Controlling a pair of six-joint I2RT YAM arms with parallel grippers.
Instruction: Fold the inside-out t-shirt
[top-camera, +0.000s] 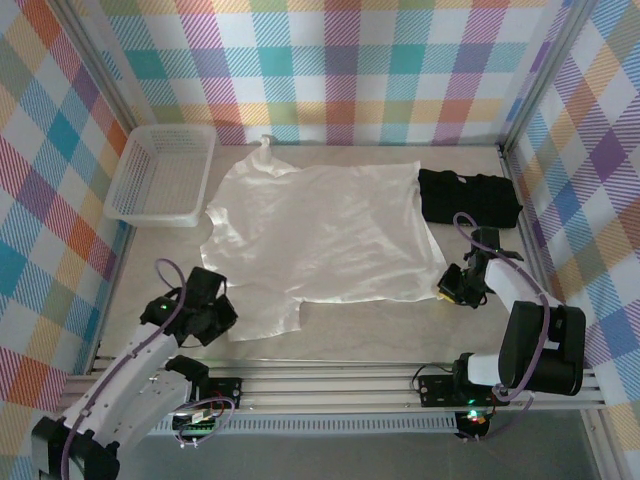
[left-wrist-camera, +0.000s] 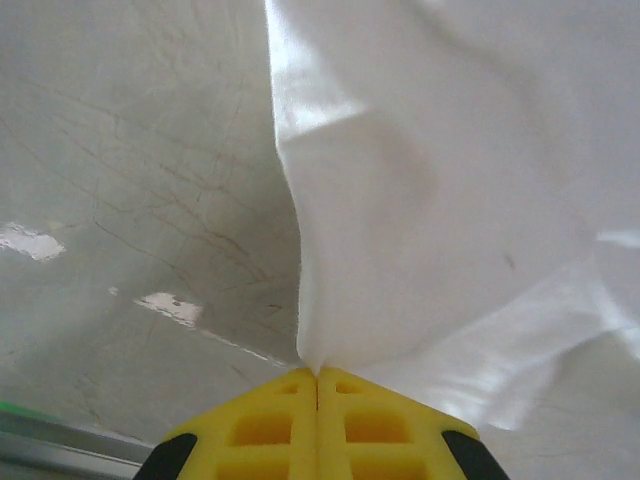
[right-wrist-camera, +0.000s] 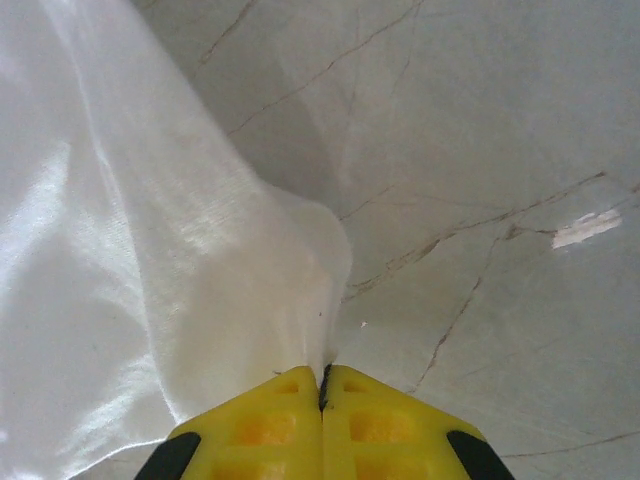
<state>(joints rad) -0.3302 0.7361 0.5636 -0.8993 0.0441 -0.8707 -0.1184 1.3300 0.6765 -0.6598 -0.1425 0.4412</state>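
**Both grippers pinched on the near edge of the white t-shirt**

The plain white t-shirt of thin, faintly shiny cloth (top-camera: 325, 230) lies spread open across the middle of the pale, marble-patterned table (top-camera: 380, 335). It is mostly flat, with soft wrinkles. A small bunched point of cloth reaches toward the back wall, and a longer flap hangs toward the near left.

The left gripper (top-camera: 222, 318) sits at that near-left flap. In the left wrist view its yellow fingertips (left-wrist-camera: 290, 395) are pressed together, with a peak of the white cloth (left-wrist-camera: 420, 200) pinched between them and rising off the table.

The right gripper (top-camera: 446, 288) is at the shirt's near-right corner. In the right wrist view its yellow fingers (right-wrist-camera: 290, 400) are likewise closed tight on a narrow tip of the fabric (right-wrist-camera: 150, 260), which fans out to the left over the tabletop (right-wrist-camera: 480, 150).

A white plastic mesh basket (top-camera: 150, 212) stands at the far left, just beside the shirt's left edge. A black folded garment (top-camera: 468, 198) lies at the far right, close to the shirt's right edge. Pastel plaid walls (top-camera: 340, 60) enclose the table.
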